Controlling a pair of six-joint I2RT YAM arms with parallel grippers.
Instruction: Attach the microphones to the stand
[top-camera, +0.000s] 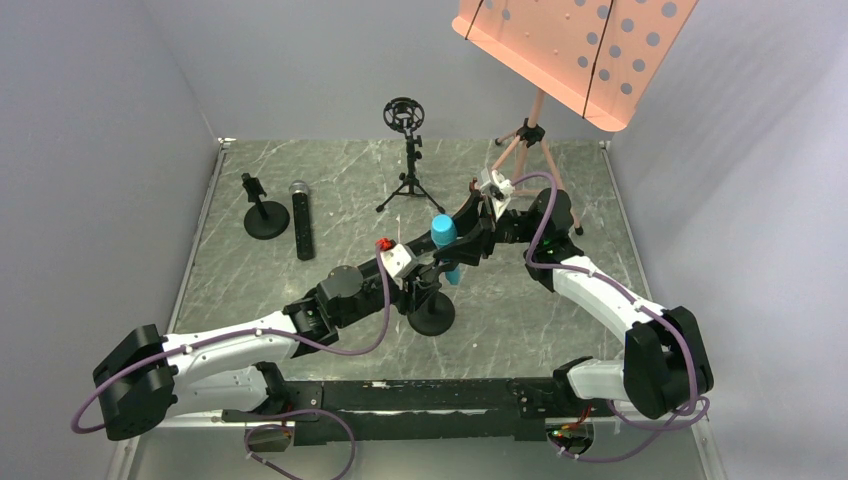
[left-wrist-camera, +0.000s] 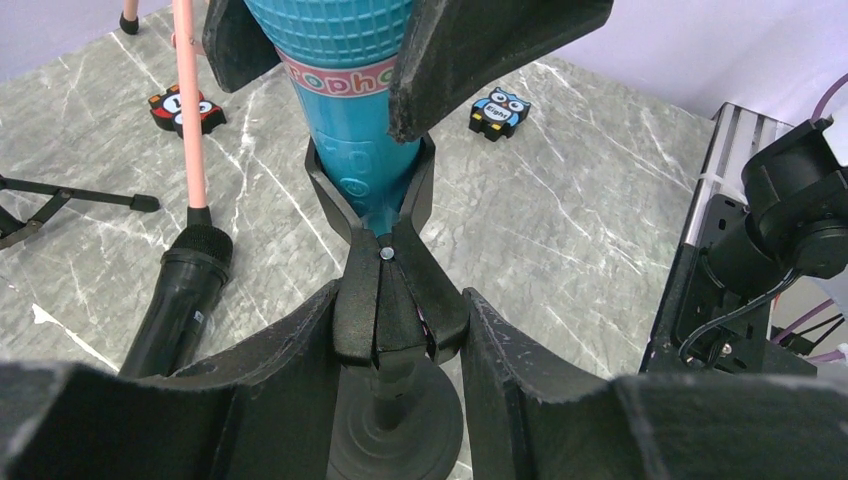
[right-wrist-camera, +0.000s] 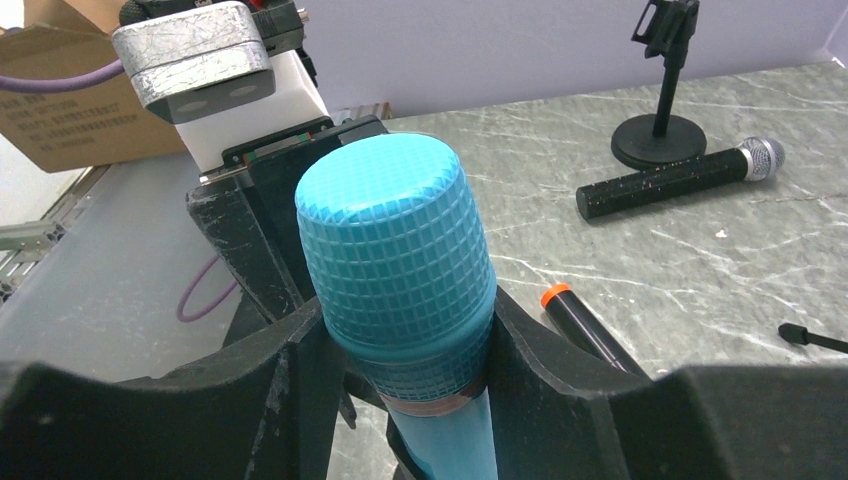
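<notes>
Near the middle, right hand (right-wrist-camera: 405, 325) reaching leftward, gripping cyan microphone (right-wrist-camera: 395, 230), left hand (left-wrist-camera: 400, 335) angled in below, pinching stand clip (left-wrist-camera: 385, 265)

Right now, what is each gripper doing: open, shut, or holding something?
The left gripper: jaws closed on the stand clip.
The right gripper: jaws closed on the cyan microphone.

Left arm (top-camera: 250, 345) reaching from the lower left to frame centre, left hand (top-camera: 422, 282) with fingers (left-wrist-camera: 285, 365) pressed either side of the stand clip (left-wrist-camera: 385, 300), right arm (top-camera: 600, 290) folded in from the lower right, right hand (top-camera: 458, 250) clamped on the blue microphone (right-wrist-camera: 395, 240)
</notes>
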